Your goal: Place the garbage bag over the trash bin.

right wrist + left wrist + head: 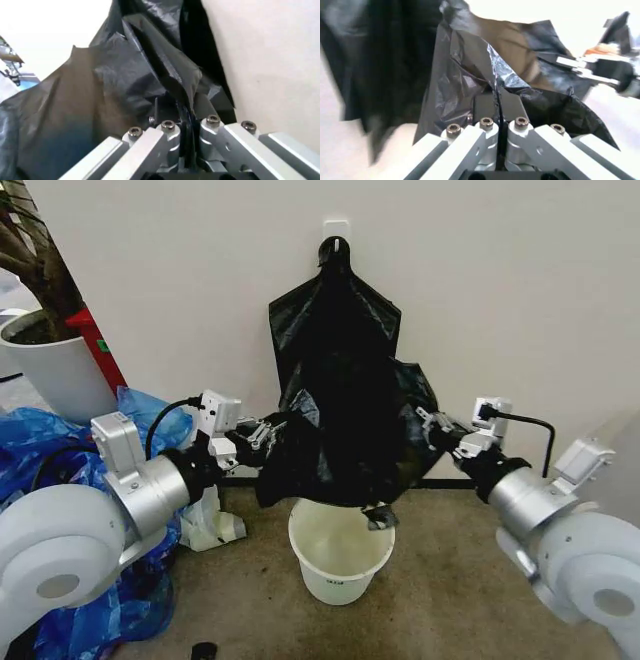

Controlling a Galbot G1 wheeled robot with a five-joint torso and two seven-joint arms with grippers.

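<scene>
Garbage bag [340, 435]: thin, glossy, limp black film, light and probably slippery, held above the trash bin [340, 552], left gripper [262, 438] and right gripper [432, 428] fingers clamped on opposite edges, best gripped at the rim.

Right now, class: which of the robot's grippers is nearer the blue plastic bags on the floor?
Left. The left gripper clamps the garbage bag just beside the blue plastic bags; the right gripper holds the bag's far edge.
</scene>
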